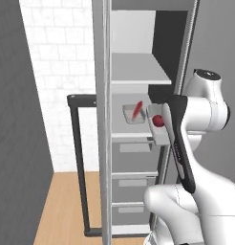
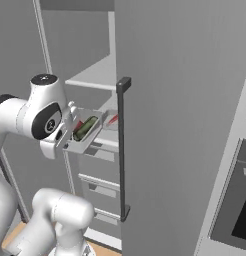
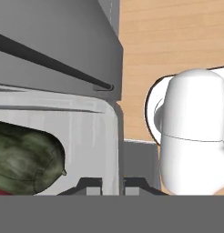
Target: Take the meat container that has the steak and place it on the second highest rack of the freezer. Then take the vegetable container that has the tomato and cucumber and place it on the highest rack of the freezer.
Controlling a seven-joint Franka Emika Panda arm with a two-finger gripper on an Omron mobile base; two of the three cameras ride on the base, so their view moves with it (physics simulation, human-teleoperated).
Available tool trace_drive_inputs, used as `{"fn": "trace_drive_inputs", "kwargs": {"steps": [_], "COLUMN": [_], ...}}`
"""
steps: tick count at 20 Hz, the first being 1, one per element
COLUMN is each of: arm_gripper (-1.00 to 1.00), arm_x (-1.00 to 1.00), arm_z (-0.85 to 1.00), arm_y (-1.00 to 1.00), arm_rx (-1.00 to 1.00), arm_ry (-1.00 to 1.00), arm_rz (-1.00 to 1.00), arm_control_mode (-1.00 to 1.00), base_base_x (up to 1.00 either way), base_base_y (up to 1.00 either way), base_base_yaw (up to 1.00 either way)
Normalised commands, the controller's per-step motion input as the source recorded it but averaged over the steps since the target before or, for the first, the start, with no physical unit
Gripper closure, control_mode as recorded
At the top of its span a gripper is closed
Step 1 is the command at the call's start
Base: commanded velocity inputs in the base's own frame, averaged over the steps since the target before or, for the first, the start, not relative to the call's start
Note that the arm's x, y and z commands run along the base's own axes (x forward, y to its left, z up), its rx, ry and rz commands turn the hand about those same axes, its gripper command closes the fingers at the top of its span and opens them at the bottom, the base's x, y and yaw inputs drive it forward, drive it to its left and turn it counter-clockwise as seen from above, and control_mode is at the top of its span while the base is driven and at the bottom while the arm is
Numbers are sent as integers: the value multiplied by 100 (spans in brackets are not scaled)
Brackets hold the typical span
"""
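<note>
gripper (image 3: 113, 184) clamped on rim of vegetable container (image 2: 85, 134) with cucumber (image 2: 85, 127), tomato (image 1: 158, 120); steak (image 1: 137, 109) container on second rack in freezer (image 1: 138, 143).

Rendered frames, even flat light, soft resolution, no glare.

Light is diffuse with no visible source. In the left base view the freezer (image 1: 138, 72) interior reads pale on its white shelves, while the rear corner above and beyond the gripper (image 1: 155, 125) falls to dark grey shade; the wall far left of it is uniformly dark. Right base view: door face right of the gripper is mid grey, evenly lit, its handle (image 2: 123, 150) near black. Edges look slightly jagged and smeared in both base views. Hand view: the cucumber (image 3: 25, 159) close by the fingertips shows coarse, blurred texture; wood floor beyond is bright. No edge distortion seen.
</note>
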Motion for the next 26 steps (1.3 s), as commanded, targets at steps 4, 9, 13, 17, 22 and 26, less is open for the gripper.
{"fn": "trace_drive_inputs", "kwargs": {"steps": [4, 9, 13, 17, 22, 26], "arm_gripper": [100, 100, 100, 100, 100, 100], "arm_x": [0, 2, 9, 24, 37, 43], "arm_z": [0, 46, 64, 21, 27, 51], "arm_y": [0, 1, 0, 0, 0, 0], "arm_rx": [0, 0, 0, 0, 0, -1], "arm_ry": [0, -14, -27, -29, -19, 0], "arm_rz": [0, -2, 0, 0, -3, -13], "arm_control_mode": [100, -100, -100, -100, -100, -100], "base_base_x": [18, 0, 0, 0, 0, 0], "base_base_y": [1, 0, 0, 0, 0, 0], "base_base_yaw": [-4, 0, 0, 0, 0, 0]}}
